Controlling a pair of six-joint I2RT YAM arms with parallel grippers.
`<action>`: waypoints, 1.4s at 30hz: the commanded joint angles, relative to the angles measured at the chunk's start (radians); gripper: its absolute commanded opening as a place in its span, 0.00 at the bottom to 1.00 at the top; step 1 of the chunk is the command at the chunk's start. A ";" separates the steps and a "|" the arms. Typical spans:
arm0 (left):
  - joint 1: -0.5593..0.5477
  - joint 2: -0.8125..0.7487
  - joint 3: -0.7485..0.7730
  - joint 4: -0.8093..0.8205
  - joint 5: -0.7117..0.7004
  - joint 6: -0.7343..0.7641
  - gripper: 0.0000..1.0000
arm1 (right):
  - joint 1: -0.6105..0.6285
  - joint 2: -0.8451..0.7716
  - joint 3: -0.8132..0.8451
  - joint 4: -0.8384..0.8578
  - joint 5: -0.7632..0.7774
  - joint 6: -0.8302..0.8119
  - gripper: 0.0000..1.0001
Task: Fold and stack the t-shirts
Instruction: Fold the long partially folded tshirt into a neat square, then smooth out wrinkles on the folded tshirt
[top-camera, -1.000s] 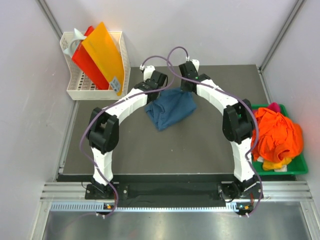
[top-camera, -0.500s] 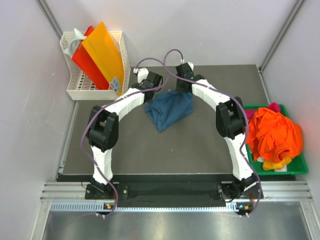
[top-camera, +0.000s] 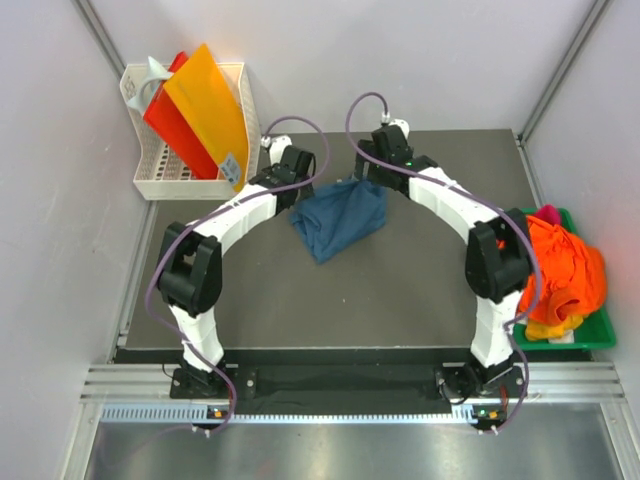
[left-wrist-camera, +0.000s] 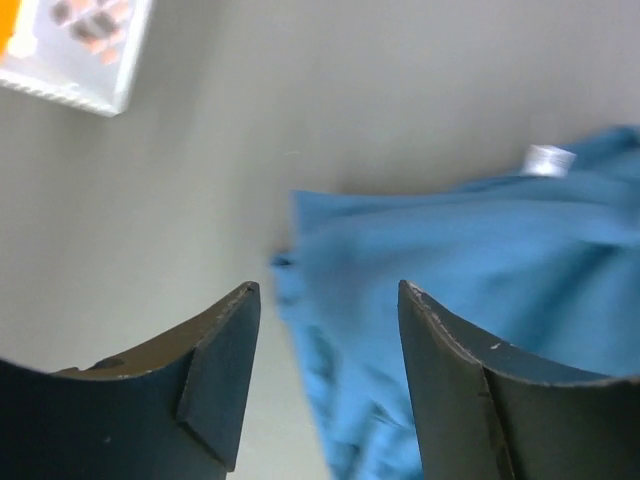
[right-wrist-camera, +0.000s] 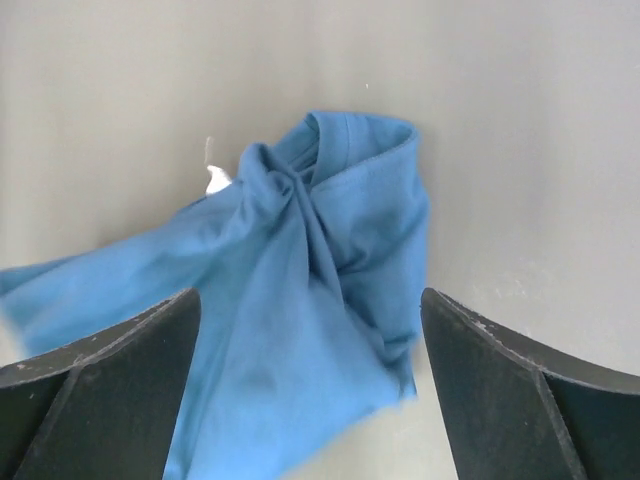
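Note:
A dark teal-blue t-shirt (top-camera: 338, 218) lies crumpled on the grey table mat, toward the back. My left gripper (top-camera: 298, 190) hovers over the shirt's left back corner, jaws open, nothing between them. In the left wrist view the left gripper (left-wrist-camera: 328, 295) frames the shirt's edge (left-wrist-camera: 470, 260). My right gripper (top-camera: 367, 184) is over the shirt's right back corner, open wide and empty. The right wrist view shows the right gripper (right-wrist-camera: 310, 300) above the bunched collar (right-wrist-camera: 340, 210). Orange (top-camera: 560, 265), magenta-pink (top-camera: 547, 213) and yellow (top-camera: 545, 328) t-shirts are heaped in the tray.
The green plastic tray (top-camera: 600, 340) sits at the right edge of the table beside the right arm. A white basket (top-camera: 150, 185) with orange and red sheets (top-camera: 205, 100) stands at the back left. Grey walls close in on both sides.
Both grippers went from shut to open and let go of the blue t-shirt, which now rests on the mat. The right arm's elbow swung out to the right.

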 joint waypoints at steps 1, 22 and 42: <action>-0.064 -0.085 -0.052 0.144 0.107 0.018 0.61 | 0.013 -0.162 -0.146 0.092 0.001 0.036 0.89; -0.130 0.116 -0.077 0.036 0.217 -0.048 0.57 | 0.015 -0.103 -0.386 0.207 -0.056 0.148 0.64; -0.130 0.017 -0.149 -0.212 0.147 -0.017 0.52 | 0.208 -0.282 -0.763 0.196 -0.180 0.292 0.13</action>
